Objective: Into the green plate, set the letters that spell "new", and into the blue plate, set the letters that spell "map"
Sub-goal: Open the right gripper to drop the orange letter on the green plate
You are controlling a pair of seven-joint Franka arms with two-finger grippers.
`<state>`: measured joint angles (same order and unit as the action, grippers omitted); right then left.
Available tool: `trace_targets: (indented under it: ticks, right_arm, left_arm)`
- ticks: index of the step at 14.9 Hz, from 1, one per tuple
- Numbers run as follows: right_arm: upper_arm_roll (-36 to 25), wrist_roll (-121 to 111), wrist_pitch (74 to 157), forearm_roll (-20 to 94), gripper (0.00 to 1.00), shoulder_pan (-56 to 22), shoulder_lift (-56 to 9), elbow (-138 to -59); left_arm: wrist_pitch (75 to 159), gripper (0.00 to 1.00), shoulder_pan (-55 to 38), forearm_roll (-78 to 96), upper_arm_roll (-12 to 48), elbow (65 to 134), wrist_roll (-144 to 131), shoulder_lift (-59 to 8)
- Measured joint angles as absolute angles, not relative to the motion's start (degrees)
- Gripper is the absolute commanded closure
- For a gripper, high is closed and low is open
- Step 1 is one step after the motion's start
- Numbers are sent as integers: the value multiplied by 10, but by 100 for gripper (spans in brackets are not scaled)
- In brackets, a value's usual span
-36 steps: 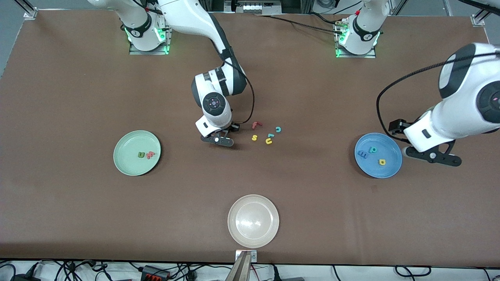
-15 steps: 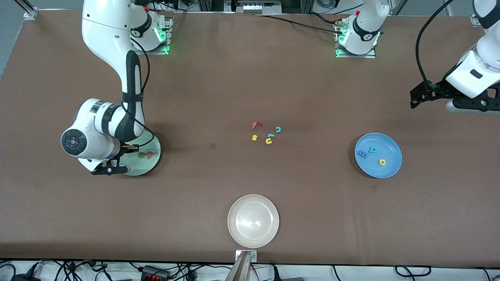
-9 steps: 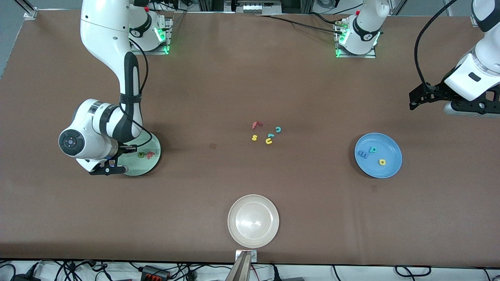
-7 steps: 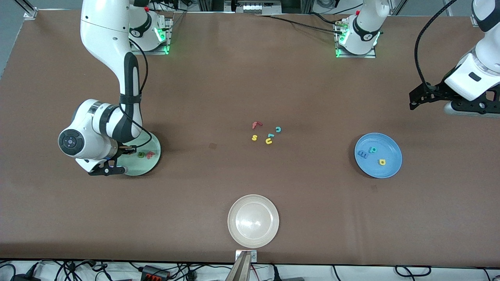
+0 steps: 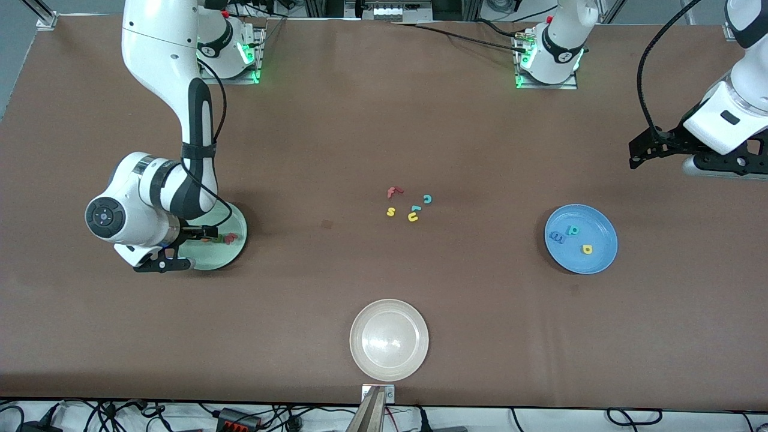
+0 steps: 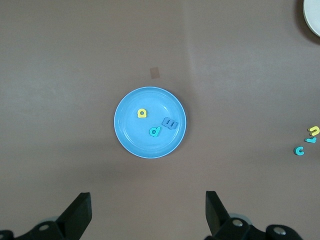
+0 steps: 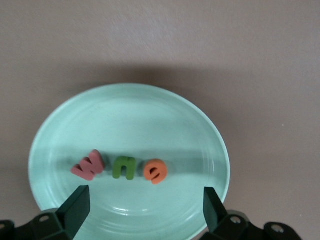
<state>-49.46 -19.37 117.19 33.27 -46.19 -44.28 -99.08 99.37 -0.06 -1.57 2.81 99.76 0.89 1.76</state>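
The green plate (image 5: 227, 255) (image 7: 125, 115) holds three letters in a row: a red-pink w (image 7: 89, 165), a green n (image 7: 123, 167) and an orange e (image 7: 155, 171). My right gripper (image 5: 186, 247) (image 7: 146, 200) hangs just over that plate, open, with nothing between its fingers. The blue plate (image 5: 605, 255) (image 6: 131, 135) holds a blue m (image 5: 557, 238) (image 6: 170, 123), a teal p (image 5: 573, 230) (image 6: 155, 131) and a yellow a (image 5: 587, 249) (image 6: 142, 113). My left gripper (image 5: 666, 157) (image 6: 146, 205) waits high over the table at the left arm's end, open and holding nothing.
A white-beige plate (image 5: 389, 339) sits near the front edge at mid-table. Loose letters lie in the middle: a red f (image 5: 393, 192), a yellow s (image 5: 390, 211), a teal c (image 5: 427, 198), a yellow u (image 5: 413, 217) and another teal letter (image 5: 415, 209).
My right gripper has opened over the green plate and the orange e now lies beside the n. The left arm has risen and shifted a little.
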Motion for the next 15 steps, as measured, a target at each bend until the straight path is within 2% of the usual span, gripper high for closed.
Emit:
trace_targets:
  ticks: [9, 11, 15]
  right_arm:
    - [-489, -176, 1173, 370, 0, -461, -425, -965]
    - [-445, -131, 1173, 346, 0, -436, -386, -962]
    - [-306, -21, 1156, 205, 0, -332, -288, -957]
  left_arm:
    - [990, 0, -2, -16, 28, 997, 13, 18]
    - [986, 0, -2, -16, 28, 997, 13, 18]
    - [985, 0, -2, -16, 28, 997, 13, 18]
